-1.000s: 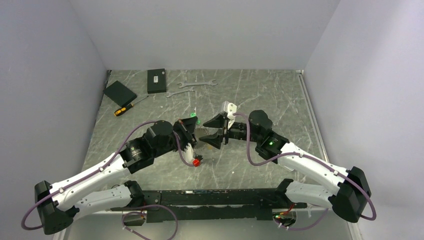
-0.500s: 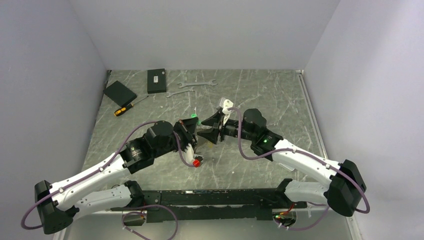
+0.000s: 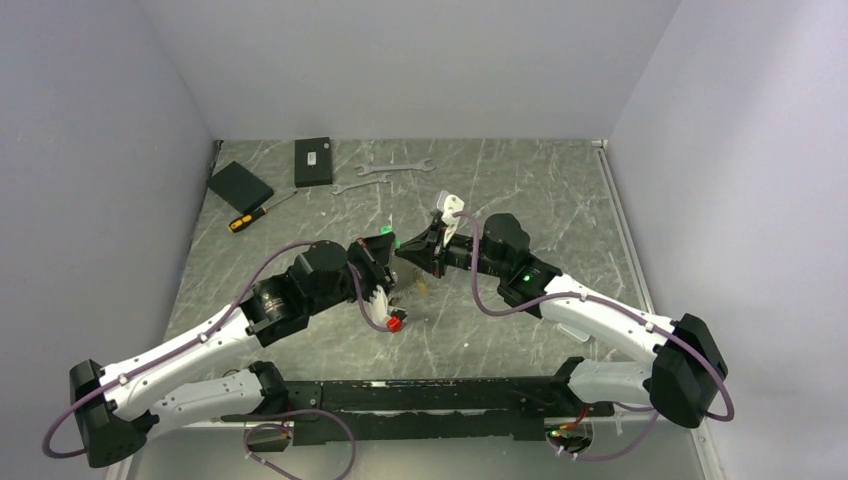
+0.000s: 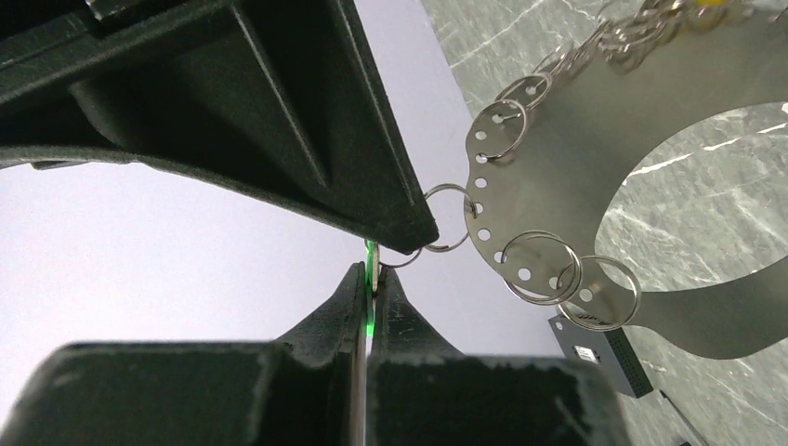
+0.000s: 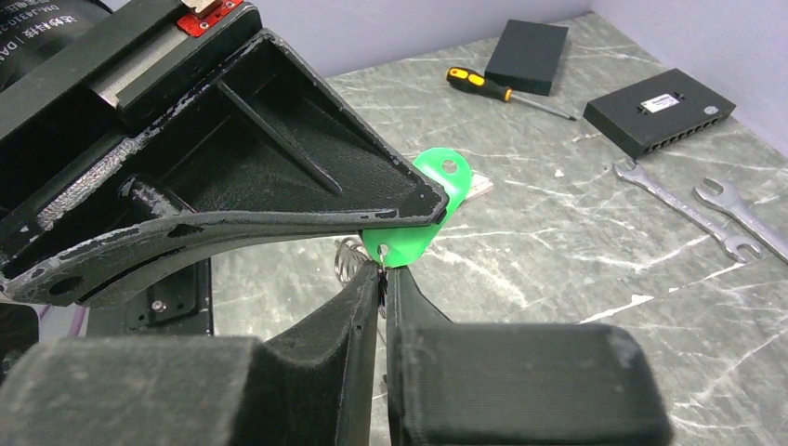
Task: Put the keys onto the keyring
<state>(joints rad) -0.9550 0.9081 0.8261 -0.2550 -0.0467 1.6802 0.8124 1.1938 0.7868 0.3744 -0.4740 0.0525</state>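
In the far left corner of the desk [image 3: 530, 180] I can see a flat black box [image 3: 240, 184], an orange-handled screwdriver [image 3: 248, 216] just beside it, and a second black box [image 3: 313, 161]. Two wrenches [image 3: 397, 167] lie a little further right, near the far edge. Around the middle of the desk the two arms meet nose to nose. The left claw [image 4: 370, 283] is pinched tight, with a thin sliver of the green tag [image 5: 409, 243] showing between its fingers, so it has hold of the keys [image 5: 477, 187], which sit clear of the desk between the two claws. Just beside that pinch is the keyring [image 4: 576, 158], a flat crescent of metal with holes along its edge and small split rings [image 4: 544, 269] threaded through them; one of those rings reaches to the claw tips. The right claw [image 5: 382, 279] stands almost fully together, only a slit left, on the lower point of the same tag.
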